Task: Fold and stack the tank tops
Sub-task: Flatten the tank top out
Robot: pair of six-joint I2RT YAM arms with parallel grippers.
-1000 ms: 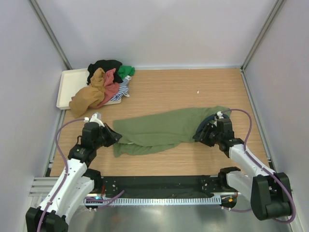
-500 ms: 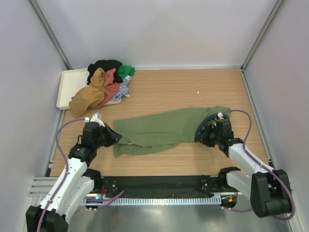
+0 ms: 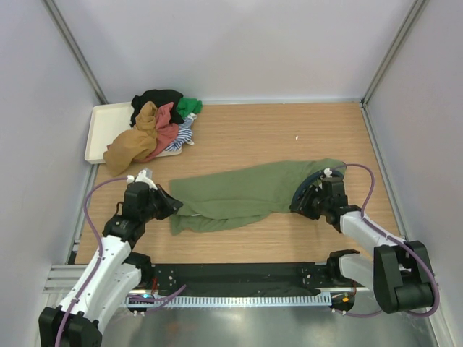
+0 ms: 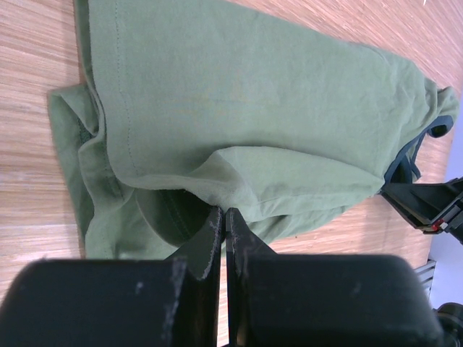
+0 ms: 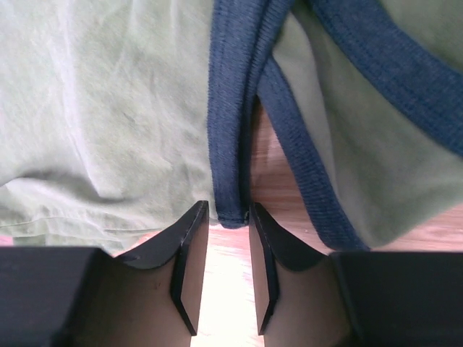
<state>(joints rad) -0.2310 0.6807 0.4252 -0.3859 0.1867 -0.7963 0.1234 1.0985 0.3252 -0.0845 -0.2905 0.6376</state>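
An olive green tank top (image 3: 246,191) with navy trim lies stretched across the table between my two grippers. My left gripper (image 3: 173,206) sits at its left end, and in the left wrist view it (image 4: 223,212) is shut on a raised fold of the olive cloth (image 4: 253,94). My right gripper (image 3: 298,199) is low at the right end. In the right wrist view it (image 5: 228,210) stands open, its tips on either side of the end of a navy strap (image 5: 230,144), which lies flat on the wood. More tank tops (image 3: 155,126) are heaped at the back left.
A cream tray (image 3: 101,126) sits at the back left, with the heap of mustard, red, black, green and striped cloth spilling over its right edge. White walls and metal posts close in the table. The arms' bases stand at the near edge.
My right gripper's jaws have come closer together around the navy strap, and that wrist has shifted slightly. The left gripper and the olive top have stayed put.
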